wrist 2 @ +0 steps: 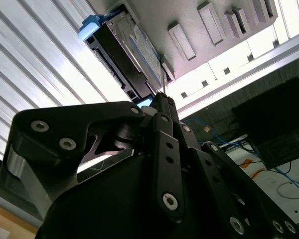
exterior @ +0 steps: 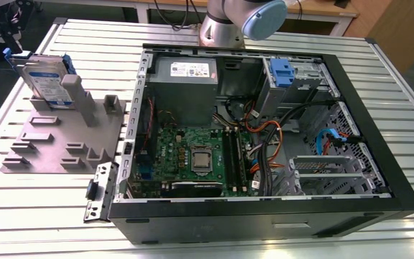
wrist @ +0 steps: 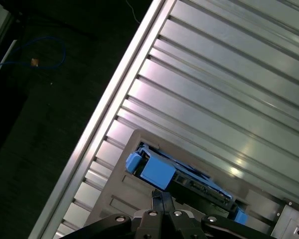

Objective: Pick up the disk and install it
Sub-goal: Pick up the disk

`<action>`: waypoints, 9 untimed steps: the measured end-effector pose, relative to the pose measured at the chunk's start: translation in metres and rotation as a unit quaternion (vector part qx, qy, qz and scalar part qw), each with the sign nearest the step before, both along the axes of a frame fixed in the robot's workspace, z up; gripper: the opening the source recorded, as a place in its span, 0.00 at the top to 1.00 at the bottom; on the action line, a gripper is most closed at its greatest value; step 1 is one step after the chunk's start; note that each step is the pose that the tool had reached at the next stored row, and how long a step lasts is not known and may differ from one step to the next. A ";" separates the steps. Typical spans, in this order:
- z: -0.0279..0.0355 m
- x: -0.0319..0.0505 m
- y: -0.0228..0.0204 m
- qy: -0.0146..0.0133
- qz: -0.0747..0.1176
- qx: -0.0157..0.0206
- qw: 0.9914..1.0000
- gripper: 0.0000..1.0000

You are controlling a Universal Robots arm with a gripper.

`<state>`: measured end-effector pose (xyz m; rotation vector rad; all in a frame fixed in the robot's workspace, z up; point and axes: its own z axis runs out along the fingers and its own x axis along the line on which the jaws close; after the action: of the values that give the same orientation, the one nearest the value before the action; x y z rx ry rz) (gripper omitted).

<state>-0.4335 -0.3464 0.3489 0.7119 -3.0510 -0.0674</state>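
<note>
The disk (exterior: pixel 45 81) stands on edge in a slot of the grey holder (exterior: pixel 49 145), on the exterior view's left of the slatted metal bench (exterior: pixel 49 226). Its white-and-blue label faces out and its blue rails show along the edges. Beside the holder, the open computer case (exterior: pixel 264 210) lies on its side with its boards and cables exposed. The arm (exterior: pixel 228 21) rises behind the case.

In both wrist views the hand (wrist 2: pixel 163 97) (wrist: pixel 162 196) points toward the disk (wrist 2: pixel 134 55) (wrist: pixel 159 173). Its fingers are pressed together at the tips with nothing between them. The tips sit close to the disk's blue end, but I cannot tell whether they touch it. The disk is not gripped and sits in its holder, outside the case.
</note>
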 end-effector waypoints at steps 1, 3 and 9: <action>0.0000 0.0000 0.0000 0.000 0.000 0.000 1.000 0.89; -0.0001 0.0000 0.0000 0.000 0.002 0.000 1.000 0.89; 0.0000 0.0000 0.0001 0.000 0.026 0.000 1.000 0.89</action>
<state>-0.4335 -0.3464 0.3489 0.7896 -3.0307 -0.0670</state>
